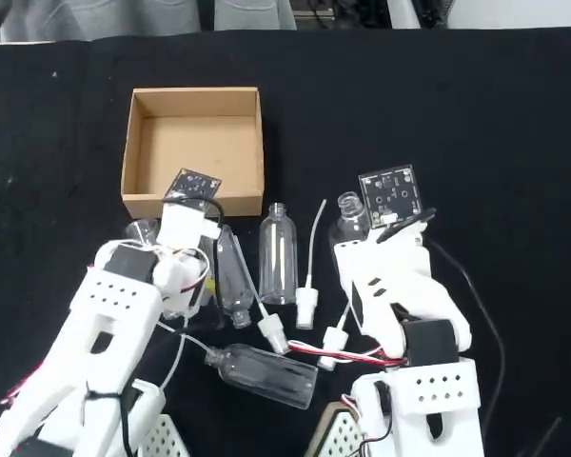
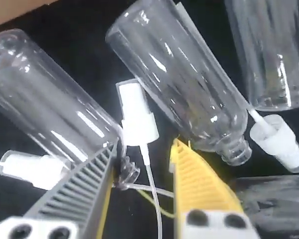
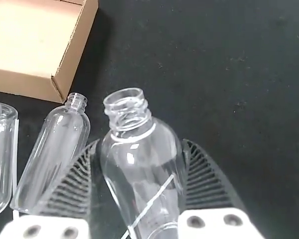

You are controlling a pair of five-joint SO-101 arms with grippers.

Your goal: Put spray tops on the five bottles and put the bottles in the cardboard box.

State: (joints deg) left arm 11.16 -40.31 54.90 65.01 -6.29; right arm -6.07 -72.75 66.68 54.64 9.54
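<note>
A clear plastic bottle (image 3: 127, 114) is clamped in the ribbed right gripper (image 3: 139, 147); the left gripper (image 2: 144, 147) is spread, seemingly astride a white spray top (image 2: 134, 114), near the cardboard box (image 1: 192, 95).

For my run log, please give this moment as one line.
left gripper: open, astride a loose spray top | right gripper: shut on uncapped bottle | cardboard box: no bottles inside

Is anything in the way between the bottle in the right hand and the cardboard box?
Yes. A clear bottle lies between the held bottle in the right hand and the cardboard box. A spray top with a long tube lies beside it. Lifting the bottle over both would probably miss them.
</note>
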